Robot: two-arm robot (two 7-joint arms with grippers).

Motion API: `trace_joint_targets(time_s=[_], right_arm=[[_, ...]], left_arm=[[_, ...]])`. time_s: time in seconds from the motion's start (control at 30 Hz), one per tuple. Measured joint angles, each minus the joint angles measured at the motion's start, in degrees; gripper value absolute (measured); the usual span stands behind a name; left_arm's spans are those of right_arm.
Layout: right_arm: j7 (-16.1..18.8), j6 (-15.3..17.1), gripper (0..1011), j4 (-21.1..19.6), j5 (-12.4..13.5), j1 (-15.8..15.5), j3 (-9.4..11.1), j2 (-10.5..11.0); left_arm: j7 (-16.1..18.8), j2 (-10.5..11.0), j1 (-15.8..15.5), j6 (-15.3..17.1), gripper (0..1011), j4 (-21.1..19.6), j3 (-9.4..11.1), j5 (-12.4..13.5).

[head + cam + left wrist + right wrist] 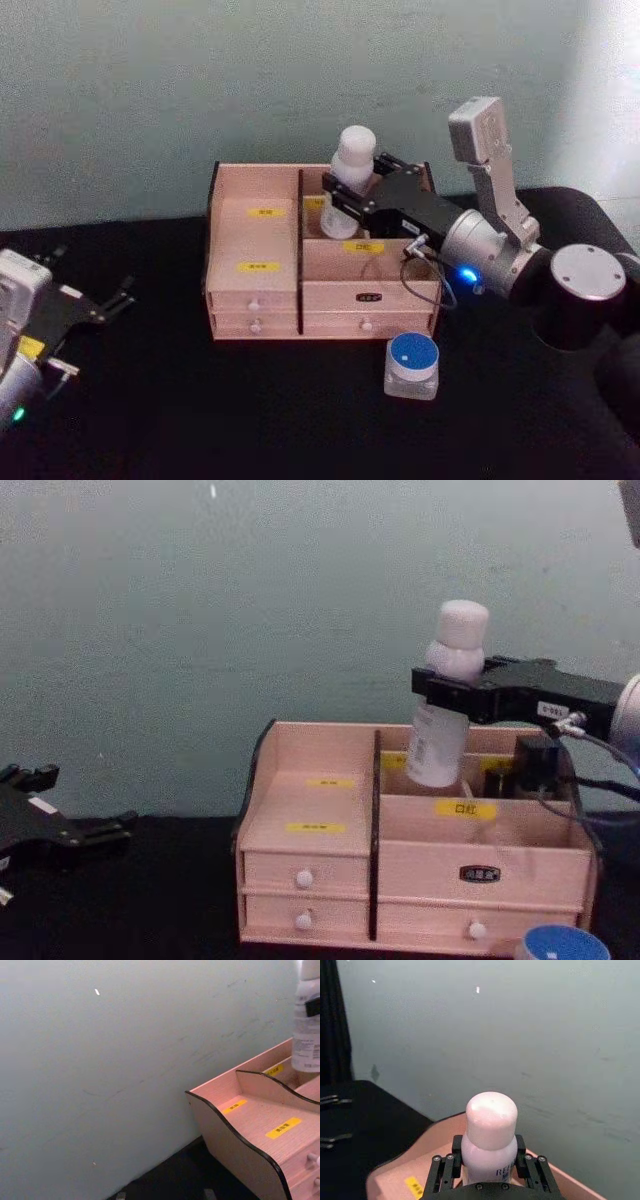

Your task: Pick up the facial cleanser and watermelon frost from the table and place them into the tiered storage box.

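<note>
The facial cleanser (354, 150) is a white bottle with a rounded cap, and my right gripper (350, 195) is shut on its neck. It hangs slightly tilted over the back right compartment of the tiered storage box (255, 240), its base dipping below the rim (436, 765). The right wrist view shows the cap (491, 1115) above the black fingers (444, 1170). The watermelon frost (411, 362), a small pale container with a blue lid, stands on the black table in front of the box's right drawers. My left gripper (118, 296) rests open at the far left.
The pale-pink box (310, 800) stands against a pale green wall (200, 80), with its left stepped compartments (250, 1120) bare. Black tabletop (250, 410) stretches in front of and to the left of the box. A cable (425, 285) loops from my right wrist over the front right compartment.
</note>
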Motion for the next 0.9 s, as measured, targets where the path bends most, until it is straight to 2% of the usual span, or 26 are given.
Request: trace_joint_targets(time_s=[0.53, 0.9], right_arm=[[-0.4, -0.9, 594, 7.9, -3.0, 3.6, 1.2, -3.7], [0.7, -0.2, 593, 10.1, -4.4, 4.0, 1.5, -4.6]], left_arm=[[0.0, 0.0, 0.0, 0.0, 1001, 0.0, 0.0, 0.0], [0.0, 0.0, 0.0, 0.0, 1001, 0.0, 0.0, 0.0]])
